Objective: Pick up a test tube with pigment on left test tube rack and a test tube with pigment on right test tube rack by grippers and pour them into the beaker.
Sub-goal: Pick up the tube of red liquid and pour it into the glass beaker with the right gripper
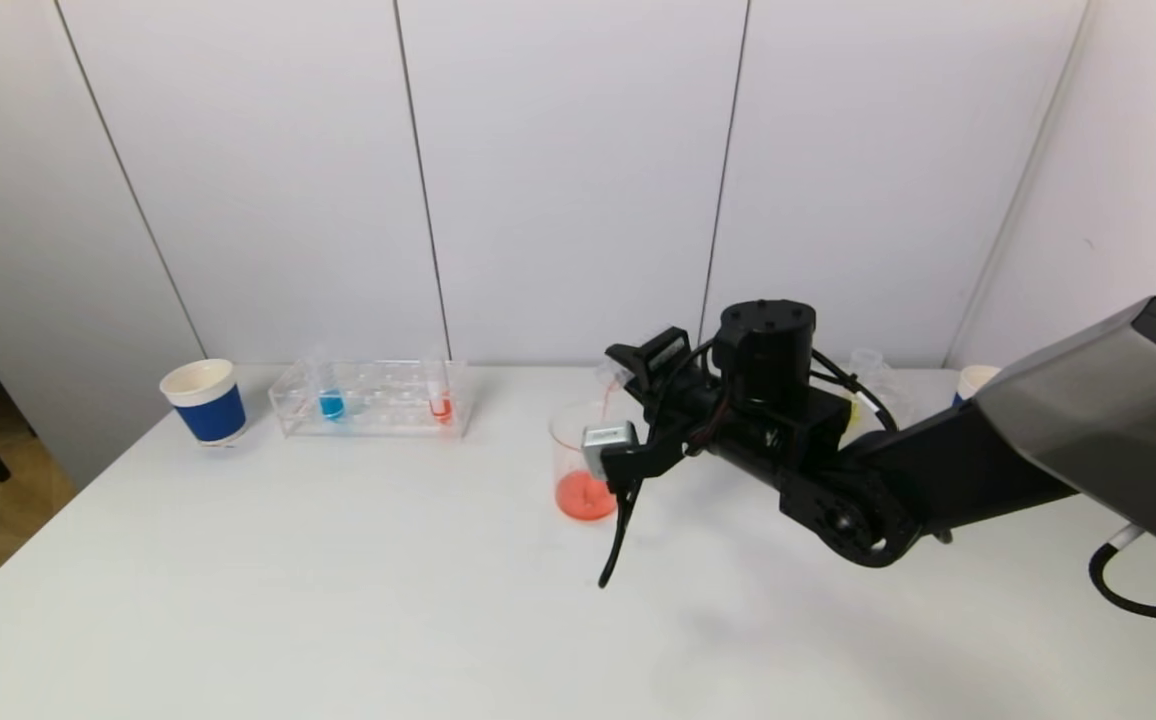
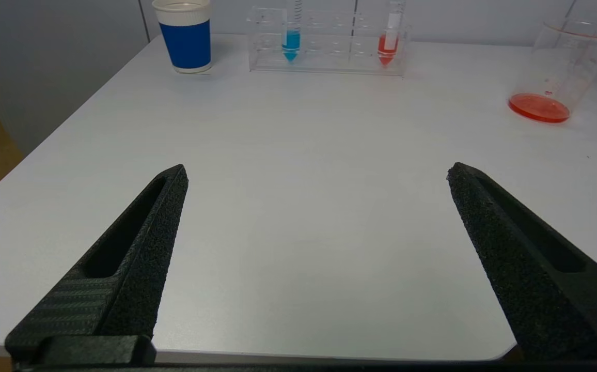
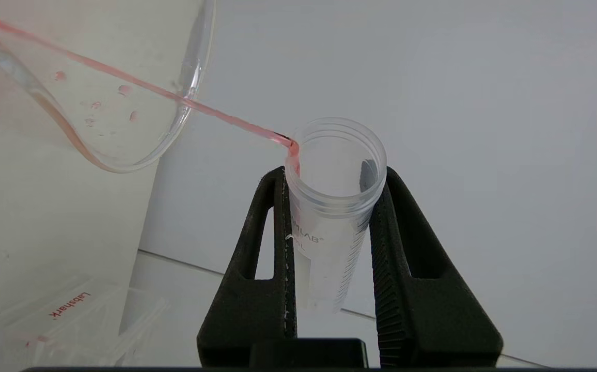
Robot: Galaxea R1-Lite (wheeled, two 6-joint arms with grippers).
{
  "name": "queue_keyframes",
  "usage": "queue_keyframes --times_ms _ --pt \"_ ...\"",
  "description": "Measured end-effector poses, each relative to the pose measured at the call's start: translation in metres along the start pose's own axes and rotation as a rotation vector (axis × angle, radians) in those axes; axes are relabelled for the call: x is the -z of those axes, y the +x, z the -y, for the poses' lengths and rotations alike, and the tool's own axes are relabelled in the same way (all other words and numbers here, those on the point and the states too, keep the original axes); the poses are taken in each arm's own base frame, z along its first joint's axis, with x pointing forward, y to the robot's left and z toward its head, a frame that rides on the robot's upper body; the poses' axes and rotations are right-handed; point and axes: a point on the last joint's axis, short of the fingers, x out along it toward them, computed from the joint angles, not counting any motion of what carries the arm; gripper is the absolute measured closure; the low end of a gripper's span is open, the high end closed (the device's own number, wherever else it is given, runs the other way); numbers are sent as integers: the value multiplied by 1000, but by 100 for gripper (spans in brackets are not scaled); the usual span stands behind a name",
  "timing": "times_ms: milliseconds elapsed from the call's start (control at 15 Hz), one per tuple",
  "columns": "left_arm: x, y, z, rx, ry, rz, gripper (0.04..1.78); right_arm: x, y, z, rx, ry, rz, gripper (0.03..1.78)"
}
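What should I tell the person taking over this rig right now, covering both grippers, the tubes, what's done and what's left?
Right gripper: shut on a clear plastic test tube, tipped at the clear glass beaker; a thin red stream runs into it.
Left gripper: open, empty, low over the white table.
Beaker holds a shallow red pool.
Clear left rack holds a blue-pigment tube and a red-pigment tube.
Done: right-side tube nearly emptied.
Left: finish the pour, then pick a left-rack tube and pour it.

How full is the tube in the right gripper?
Nearly empty: the test tube in the right gripper looks clear inside, a last thin red stream running into the beaker.
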Motion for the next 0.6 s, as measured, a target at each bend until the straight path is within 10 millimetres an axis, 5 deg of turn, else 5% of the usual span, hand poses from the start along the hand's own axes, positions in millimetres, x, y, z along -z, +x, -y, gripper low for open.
queue_keyframes --times_ms 600 --pt "0 0 0 0 0 0 6 -4 -3 3 1 -116 -32 133"
